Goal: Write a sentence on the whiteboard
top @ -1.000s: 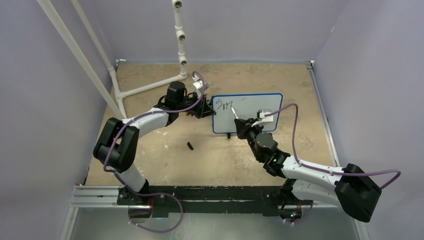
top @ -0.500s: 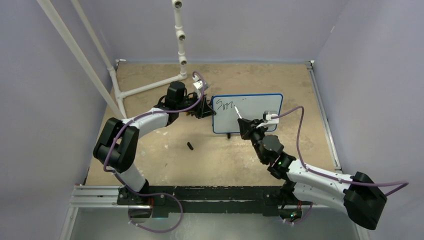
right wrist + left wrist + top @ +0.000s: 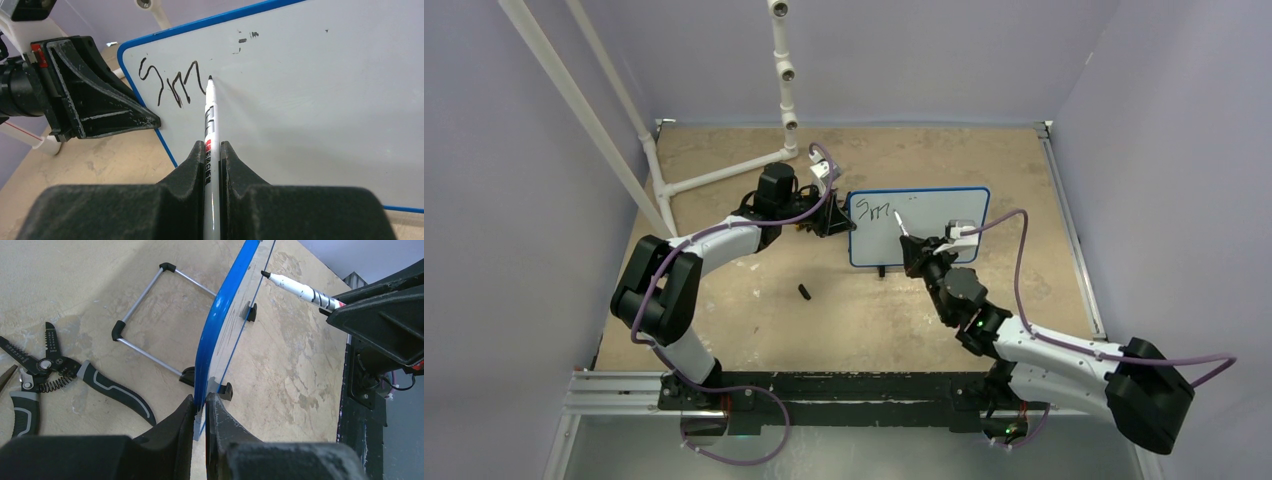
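The right claw (image 3: 212,148), gripping the marker (image 3: 209,112), has moved its tip along to the sentence (image 3: 176,89), while the left claw (image 3: 200,404) still pinches the whiteboard (image 3: 939,228) on the tan desk (image 3: 864,325) between lilac walls (image 3: 924,60).

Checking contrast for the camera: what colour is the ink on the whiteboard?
Black writing on the whiteboard, clearest in the right wrist view.
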Controlling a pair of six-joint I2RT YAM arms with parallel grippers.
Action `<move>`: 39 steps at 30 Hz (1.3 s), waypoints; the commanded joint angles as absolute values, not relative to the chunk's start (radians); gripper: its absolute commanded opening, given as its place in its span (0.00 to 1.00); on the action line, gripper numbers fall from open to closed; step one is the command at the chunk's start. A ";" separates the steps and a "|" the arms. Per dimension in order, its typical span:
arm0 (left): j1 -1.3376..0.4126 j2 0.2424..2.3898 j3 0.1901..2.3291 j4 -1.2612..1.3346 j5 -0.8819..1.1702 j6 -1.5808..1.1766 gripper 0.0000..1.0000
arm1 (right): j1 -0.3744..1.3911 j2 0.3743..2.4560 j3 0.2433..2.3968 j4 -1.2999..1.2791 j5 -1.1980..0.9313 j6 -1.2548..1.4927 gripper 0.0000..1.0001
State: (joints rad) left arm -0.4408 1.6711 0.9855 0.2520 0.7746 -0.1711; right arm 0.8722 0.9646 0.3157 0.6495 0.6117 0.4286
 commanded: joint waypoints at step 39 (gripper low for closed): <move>-0.446 1.658 1.016 0.257 0.779 -0.152 0.00 | 0.876 0.934 0.308 0.600 0.614 0.477 0.00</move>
